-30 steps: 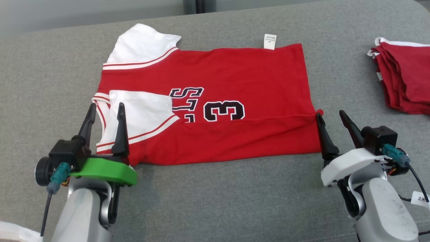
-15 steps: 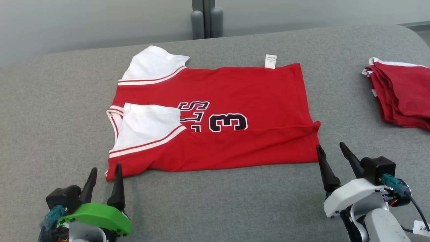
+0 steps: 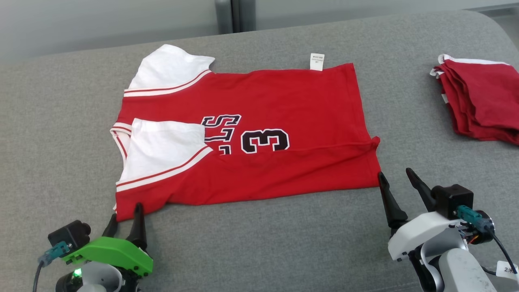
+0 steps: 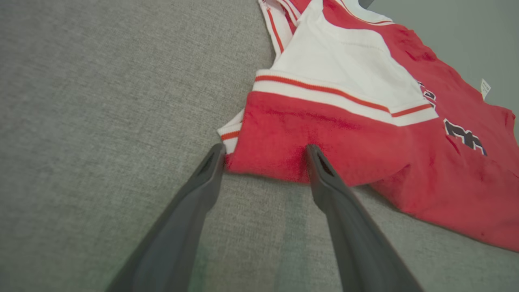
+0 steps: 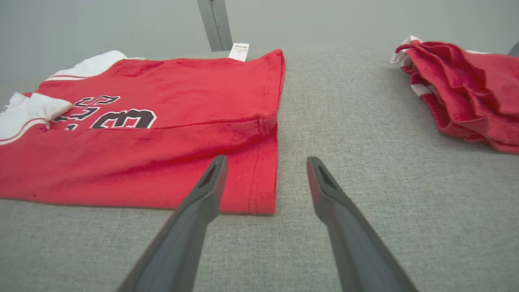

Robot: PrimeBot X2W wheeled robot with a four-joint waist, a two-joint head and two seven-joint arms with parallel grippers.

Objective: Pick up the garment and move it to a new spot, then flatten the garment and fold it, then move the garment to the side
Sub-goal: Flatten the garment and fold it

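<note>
Head view: left gripper point(image 3: 126, 213) has backed off the white sleeve to the garment's point(image 3: 263, 134) 7 o'clock corner, and right gripper point(image 3: 394, 173) has eased back to its 4 o'clock corner. Both are spread wide and empty. The near edge lies folded over mid-table point(image 3: 263, 243), so I judge one fold released, more to do. Left wrist view: the fingers straddle that corner; contact unclear. Right wrist view: one finger over the hem, the other over bare table. Count: one garment laid out, one folded red pile point(image 3: 478, 101) at 2 o'clock, two grippers.

Garment point(image 3: 284, 97) left of pile point(image 3: 482, 101)
</note>
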